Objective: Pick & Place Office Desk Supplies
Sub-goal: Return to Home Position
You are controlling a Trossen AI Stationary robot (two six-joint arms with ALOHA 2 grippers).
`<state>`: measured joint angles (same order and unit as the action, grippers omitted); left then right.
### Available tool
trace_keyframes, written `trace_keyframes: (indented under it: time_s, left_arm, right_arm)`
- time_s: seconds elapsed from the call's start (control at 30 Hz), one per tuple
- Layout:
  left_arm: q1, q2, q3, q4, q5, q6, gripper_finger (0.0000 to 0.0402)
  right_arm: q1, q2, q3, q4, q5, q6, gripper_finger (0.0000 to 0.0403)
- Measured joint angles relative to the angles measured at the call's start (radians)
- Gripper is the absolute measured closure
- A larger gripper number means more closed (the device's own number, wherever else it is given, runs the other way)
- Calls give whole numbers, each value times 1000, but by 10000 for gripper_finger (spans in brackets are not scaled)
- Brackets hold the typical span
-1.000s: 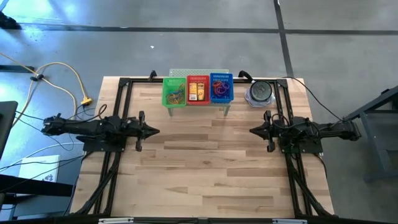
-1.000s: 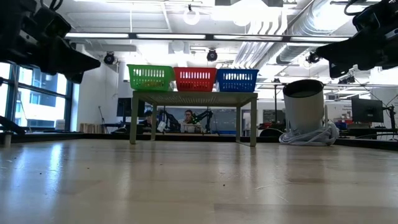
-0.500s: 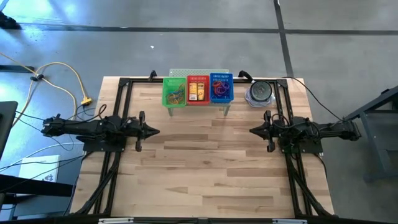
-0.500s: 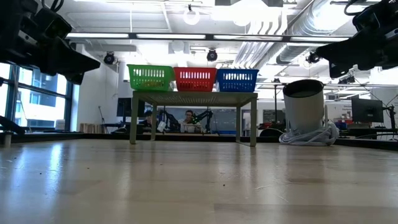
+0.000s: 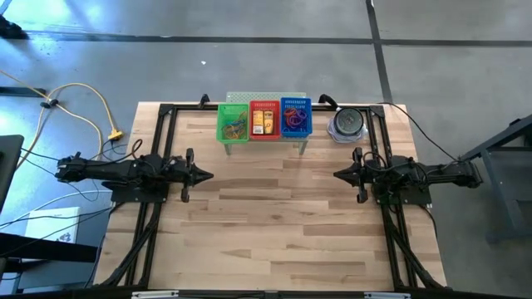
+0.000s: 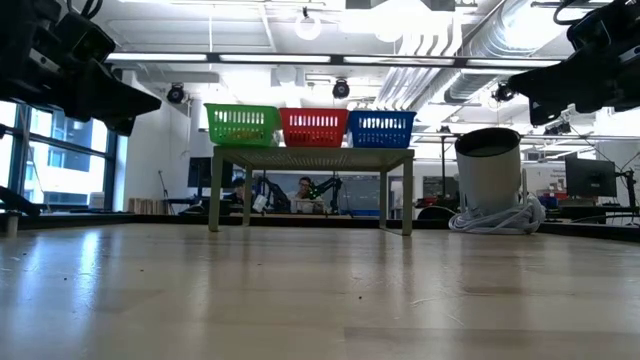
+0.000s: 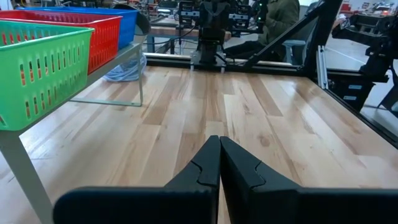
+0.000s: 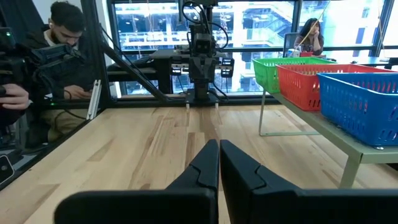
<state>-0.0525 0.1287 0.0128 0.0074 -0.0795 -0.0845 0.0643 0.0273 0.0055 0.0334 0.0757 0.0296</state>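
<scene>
- Small thin loops (image 5: 291, 123) and yellow-orange rectangular packets (image 5: 258, 123): inside the green mesh basket (image 5: 233, 123), red mesh basket (image 5: 264, 109) and blue mesh basket (image 5: 295, 105), which stand side by side on the pale green perforated shelf (image 6: 310, 153).
- Wooden table (image 5: 274, 224): no loose supplies visible, so sorting is judged complete.
- Left gripper (image 5: 208, 175) and right gripper (image 5: 337, 175): fingers pressed together and empty, well apart at mid-table. Only parking appears to be left.

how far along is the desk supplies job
Done: loops and packets sit in the green basket, red basket and blue basket, all three on the shelf. In hand: nothing; left gripper and right gripper are shut and empty, facing each other over the table. Left: seemingly nothing to sort.
</scene>
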Motion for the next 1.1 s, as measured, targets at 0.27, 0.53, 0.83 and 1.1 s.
trace_keyframes:
  time_s: [0.27, 0.53, 0.83, 1.1]
  left_arm:
    - [0, 0, 0, 0, 0, 0, 401]
    - [0, 0, 0, 0, 0, 15, 401]
    - [0, 0, 0, 0, 0, 24, 401]
    - [0, 0, 0, 0, 0, 39, 401]
  right_arm:
    - [0, 0, 0, 0, 0, 0, 400]
    - [0, 0, 0, 0, 0, 0, 400]
    - [0, 0, 0, 0, 0, 0, 400]
    - [0, 0, 0, 0, 0, 0, 400]
